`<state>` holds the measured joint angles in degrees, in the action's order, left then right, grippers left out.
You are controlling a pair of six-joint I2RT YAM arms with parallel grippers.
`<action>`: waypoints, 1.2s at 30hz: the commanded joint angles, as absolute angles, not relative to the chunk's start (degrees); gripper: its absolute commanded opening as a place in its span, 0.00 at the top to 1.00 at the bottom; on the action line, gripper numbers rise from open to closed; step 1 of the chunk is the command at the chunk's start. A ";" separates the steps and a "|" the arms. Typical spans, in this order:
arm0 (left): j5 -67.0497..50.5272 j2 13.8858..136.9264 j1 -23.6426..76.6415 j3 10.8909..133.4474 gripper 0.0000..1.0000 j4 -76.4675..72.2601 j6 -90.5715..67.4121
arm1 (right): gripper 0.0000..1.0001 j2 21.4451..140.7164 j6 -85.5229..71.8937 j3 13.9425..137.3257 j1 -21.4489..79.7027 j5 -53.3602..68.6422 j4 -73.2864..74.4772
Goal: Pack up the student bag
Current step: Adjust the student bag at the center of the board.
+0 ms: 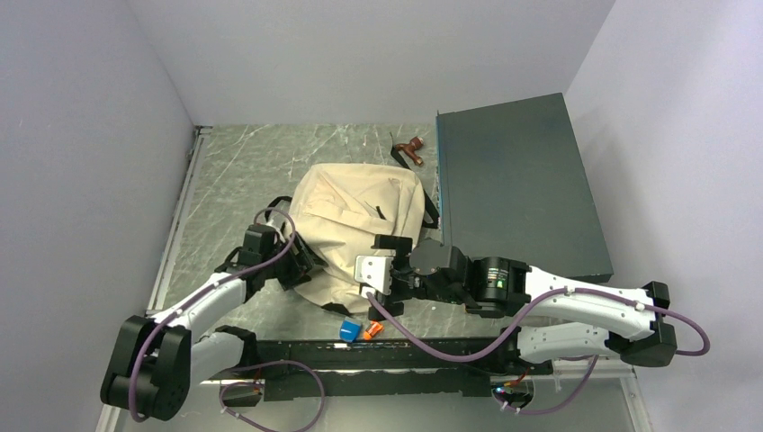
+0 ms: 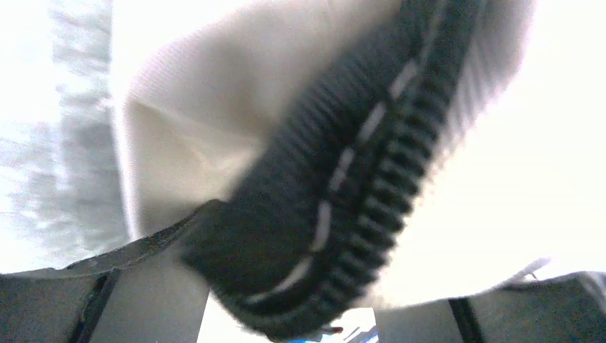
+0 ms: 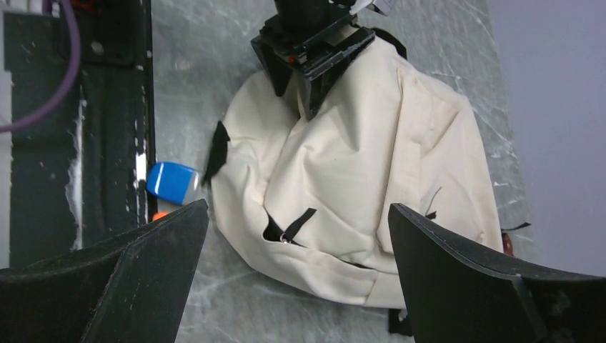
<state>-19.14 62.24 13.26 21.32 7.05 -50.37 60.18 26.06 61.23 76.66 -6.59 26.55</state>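
One soft cream canvas backpack lies slumped and creased in the middle of the grey marbled table. Its top points to the near side, and black straps trail out from the bag, with a small brown object beyond its far edge. A small black zip pull shows on its front, and its right edge sits just beside a large, flat dark teal box. By its near edge lie a small blue object and a small orange one, close to the black rail that carries the arm bases. The left gripper reaches in low against the bag's near-left edge. In the left wrist view its fingers are spread wide, with a black ribbed band of the bag between them; whether they touch it cannot be told. The right arm stretches in from the right, parallel to the table's near edge. The right gripper points left and hovers over the bag's near-right part. Its fingers stand fully apart and hold nothing, framing the cream fabric below.
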 commanded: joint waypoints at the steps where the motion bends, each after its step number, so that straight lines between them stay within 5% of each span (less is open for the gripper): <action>1: -11.63 63.74 6.94 24.74 0.24 11.96 -43.07 | 0.00 59.27 20.68 60.36 77.17 -6.97 19.01; 10: -27.08 42.61 9.42 30.33 0.25 25.08 -34.53 | 0.00 62.65 6.96 65.48 77.17 -20.22 24.39; 17: -26.71 30.28 20.04 34.78 0.35 28.19 -47.09 | 0.00 59.52 -2.78 66.48 77.08 -24.76 24.43; 21: -22.57 35.45 28.65 36.65 0.44 27.89 -59.79 | 0.00 57.69 -3.63 67.09 77.08 -26.41 24.26; 31: -5.94 54.03 48.73 51.53 0.33 29.58 -71.32 | 0.00 56.00 -2.42 68.36 77.06 -29.85 26.38; 36: -4.08 70.15 51.62 63.14 0.52 44.04 -78.50 | 0.00 53.97 -2.92 68.55 77.08 -29.76 27.41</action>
